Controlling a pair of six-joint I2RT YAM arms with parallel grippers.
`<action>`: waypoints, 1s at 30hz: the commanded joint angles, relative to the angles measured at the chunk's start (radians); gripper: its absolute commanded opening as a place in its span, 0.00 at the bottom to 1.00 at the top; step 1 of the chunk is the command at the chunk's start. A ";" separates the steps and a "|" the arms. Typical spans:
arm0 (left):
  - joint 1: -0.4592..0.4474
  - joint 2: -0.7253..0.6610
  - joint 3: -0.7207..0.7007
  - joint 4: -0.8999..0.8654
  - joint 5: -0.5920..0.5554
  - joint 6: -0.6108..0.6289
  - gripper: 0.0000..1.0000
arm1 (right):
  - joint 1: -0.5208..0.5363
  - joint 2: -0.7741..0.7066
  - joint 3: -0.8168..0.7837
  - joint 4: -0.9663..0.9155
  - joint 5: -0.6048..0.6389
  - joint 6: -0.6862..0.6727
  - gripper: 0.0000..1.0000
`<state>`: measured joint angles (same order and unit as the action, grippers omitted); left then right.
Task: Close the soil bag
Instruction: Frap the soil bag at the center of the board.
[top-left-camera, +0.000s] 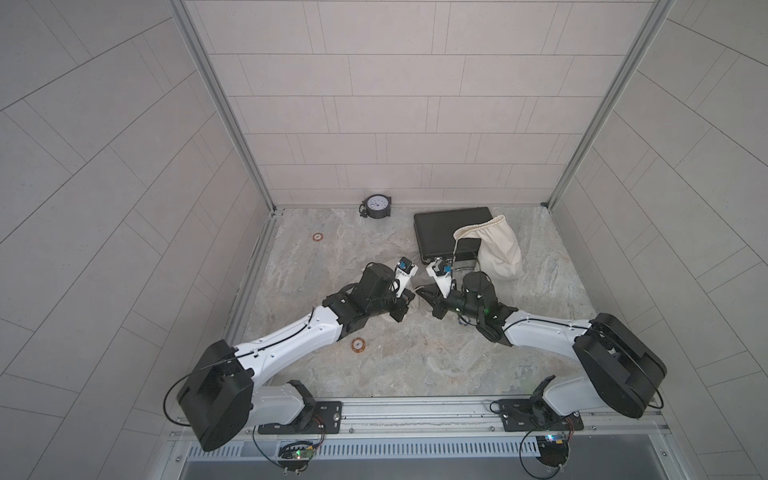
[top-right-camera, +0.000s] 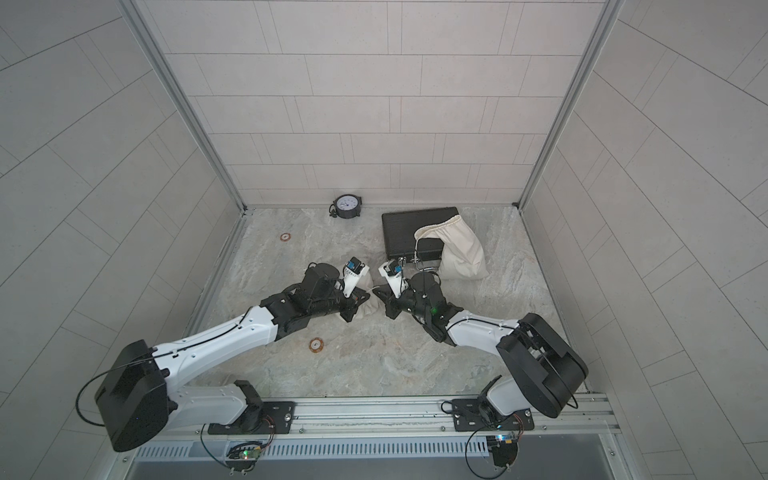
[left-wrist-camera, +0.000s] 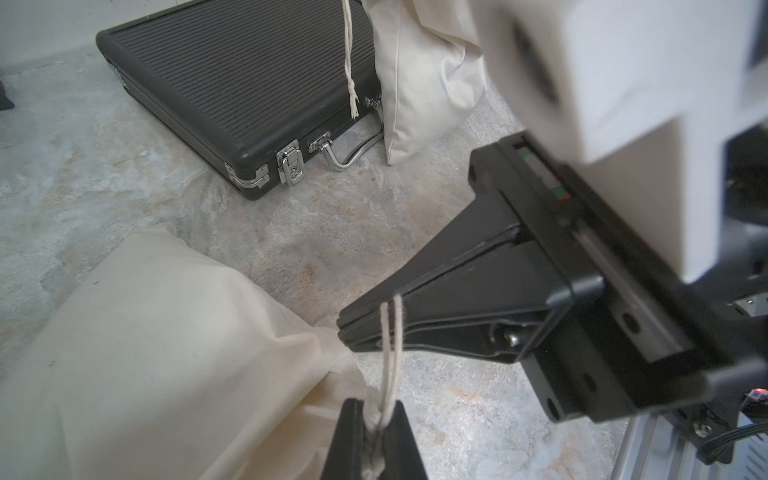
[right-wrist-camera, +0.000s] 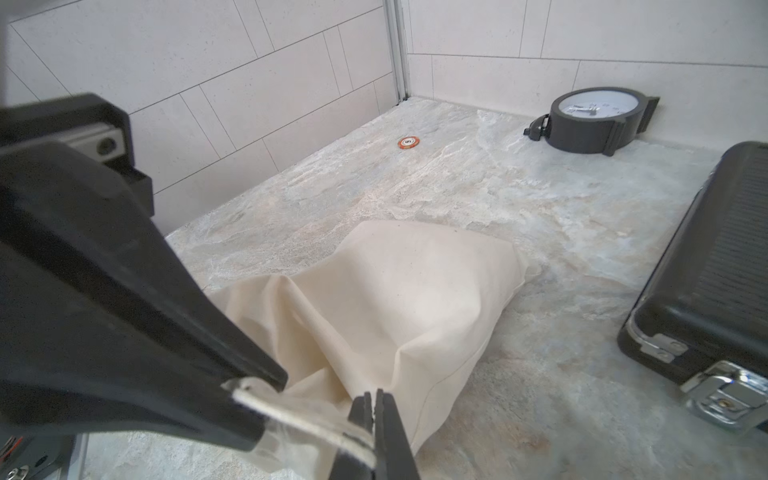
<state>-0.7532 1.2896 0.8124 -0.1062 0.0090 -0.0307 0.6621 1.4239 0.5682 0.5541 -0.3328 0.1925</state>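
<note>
The soil bag (left-wrist-camera: 145, 353) is a cream cloth sack lying on the stone floor in the middle, mostly hidden under both arms in a top view (top-right-camera: 368, 311). My left gripper (left-wrist-camera: 374, 440) is shut on the bag's gathered neck, with the drawstring (left-wrist-camera: 392, 357) running out between its fingers. A short way off, my right gripper (right-wrist-camera: 375, 419) is shut on that drawstring (right-wrist-camera: 299, 419), which spans the gap to the left gripper (right-wrist-camera: 266, 382). In a top view the left gripper (top-left-camera: 405, 303) and right gripper (top-left-camera: 420, 291) nearly meet tip to tip.
A black ribbed case (top-left-camera: 449, 232) lies at the back right, and a second cream bag (top-left-camera: 498, 249) with an open mouth leans on it. A dark round clock (top-left-camera: 377, 205) stands by the back wall. Two orange discs (top-left-camera: 318, 237) (top-left-camera: 358, 345) lie on the floor.
</note>
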 joint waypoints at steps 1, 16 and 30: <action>-0.007 0.034 -0.006 -0.059 -0.074 0.003 0.17 | 0.004 -0.070 -0.005 -0.003 0.082 0.014 0.00; -0.020 0.152 -0.053 -0.143 -0.256 -0.172 0.07 | -0.044 -0.246 -0.034 -0.136 0.235 0.076 0.00; -0.013 0.130 -0.120 -0.174 -0.349 -0.300 0.08 | -0.205 -0.401 -0.065 -0.258 0.289 0.162 0.00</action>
<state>-0.8185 1.4155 0.7841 0.0246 -0.1513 -0.2615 0.5453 1.0843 0.4980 0.2493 -0.2630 0.3080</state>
